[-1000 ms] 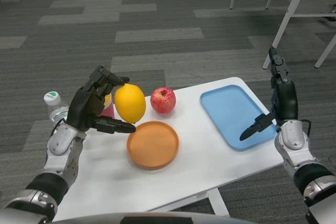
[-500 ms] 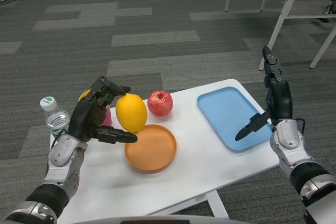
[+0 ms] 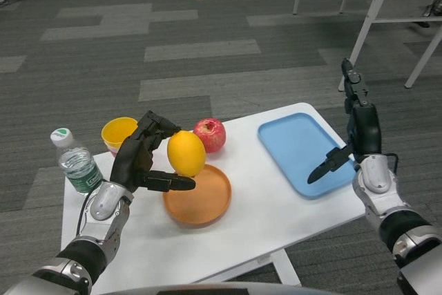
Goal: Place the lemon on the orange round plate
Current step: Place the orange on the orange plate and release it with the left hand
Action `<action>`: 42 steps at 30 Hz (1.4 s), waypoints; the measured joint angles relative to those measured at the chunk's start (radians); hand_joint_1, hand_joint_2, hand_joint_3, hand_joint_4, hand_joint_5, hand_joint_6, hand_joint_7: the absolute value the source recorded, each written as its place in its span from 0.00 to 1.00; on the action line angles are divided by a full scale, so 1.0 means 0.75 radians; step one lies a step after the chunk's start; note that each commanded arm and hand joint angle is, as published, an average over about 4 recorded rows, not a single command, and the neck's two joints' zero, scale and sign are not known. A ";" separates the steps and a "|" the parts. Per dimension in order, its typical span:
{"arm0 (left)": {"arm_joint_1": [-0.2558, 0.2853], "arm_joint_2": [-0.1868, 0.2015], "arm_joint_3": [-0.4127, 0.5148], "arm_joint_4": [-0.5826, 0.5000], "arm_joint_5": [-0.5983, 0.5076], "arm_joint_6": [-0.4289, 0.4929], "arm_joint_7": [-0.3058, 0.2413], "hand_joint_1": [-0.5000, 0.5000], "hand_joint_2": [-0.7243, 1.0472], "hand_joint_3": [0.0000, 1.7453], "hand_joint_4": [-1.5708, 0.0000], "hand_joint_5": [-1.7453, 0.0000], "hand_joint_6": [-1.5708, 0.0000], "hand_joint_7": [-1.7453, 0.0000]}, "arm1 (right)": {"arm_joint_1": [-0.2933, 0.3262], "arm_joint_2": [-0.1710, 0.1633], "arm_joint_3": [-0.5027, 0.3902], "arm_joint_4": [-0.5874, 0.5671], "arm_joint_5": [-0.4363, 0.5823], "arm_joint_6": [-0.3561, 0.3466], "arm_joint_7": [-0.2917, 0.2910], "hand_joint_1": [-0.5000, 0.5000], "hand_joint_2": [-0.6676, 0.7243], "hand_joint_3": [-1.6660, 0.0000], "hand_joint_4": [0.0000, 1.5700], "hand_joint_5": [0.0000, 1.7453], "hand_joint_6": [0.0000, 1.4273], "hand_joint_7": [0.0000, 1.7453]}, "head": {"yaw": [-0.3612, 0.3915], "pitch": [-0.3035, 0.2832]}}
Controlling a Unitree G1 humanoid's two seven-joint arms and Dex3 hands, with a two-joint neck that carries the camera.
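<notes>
Nearest you, the white rectangular table [image 3: 276,219] carries the shallow orange round plate [image 3: 197,196]. The step in hand is the carry: your left hand [image 3: 141,160] holds the smooth yellow oval lemon [image 3: 186,153] between thumb and curled fingers, lifted just above the plate's far-left rim. The next move calls for a short shift toward the plate's centre, a lowering, then a release. Your right hand [image 3: 352,136] waits at the table's right edge, fingers spread and holding nothing, beside the light blue rectangular plastic tray [image 3: 304,150]. Farther back stand a red apple [image 3: 210,135], a stack of yellow and pink cups and a clear plastic bottle [image 3: 77,164].
</notes>
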 measured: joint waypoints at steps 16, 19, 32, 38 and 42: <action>-0.209 -0.039 -0.214 0.373 0.024 0.332 0.129 1.00 0.75 0.05 1.00 0.41 0.70 0.04 | 0.000 0.004 0.002 0.006 0.000 0.000 0.000 0.07 1.00 1.00 0.22 0.00 0.00 0.00 | -0.020 -0.011; -0.212 -0.040 -0.230 0.400 0.024 0.352 0.130 1.00 0.75 0.05 1.00 0.41 0.71 0.04 | 0.000 0.004 0.002 0.006 0.000 0.000 0.000 0.08 1.00 1.00 0.22 0.00 0.00 0.00 | -0.020 -0.013; -0.215 -0.040 -0.263 0.404 0.082 0.350 0.136 1.00 0.94 0.05 1.00 0.47 0.92 0.47 | 0.000 0.005 0.002 0.006 0.000 0.000 0.000 0.07 1.00 1.00 0.22 0.00 0.00 0.00 | -0.010 -0.018; -0.215 -0.040 -0.264 0.408 0.094 0.304 0.136 1.00 0.98 0.05 1.00 0.53 1.00 0.67 | 0.000 0.005 0.002 0.006 0.000 0.000 0.000 0.06 1.00 1.00 0.22 0.00 0.00 0.00 | -0.010 -0.018; -0.215 -0.040 -0.261 0.410 0.095 0.258 0.137 1.00 1.00 0.05 1.00 0.53 1.00 0.74 | 0.000 0.005 0.002 0.006 0.000 0.000 0.000 0.06 1.00 1.00 0.22 0.00 0.00 0.00 | -0.010 -0.018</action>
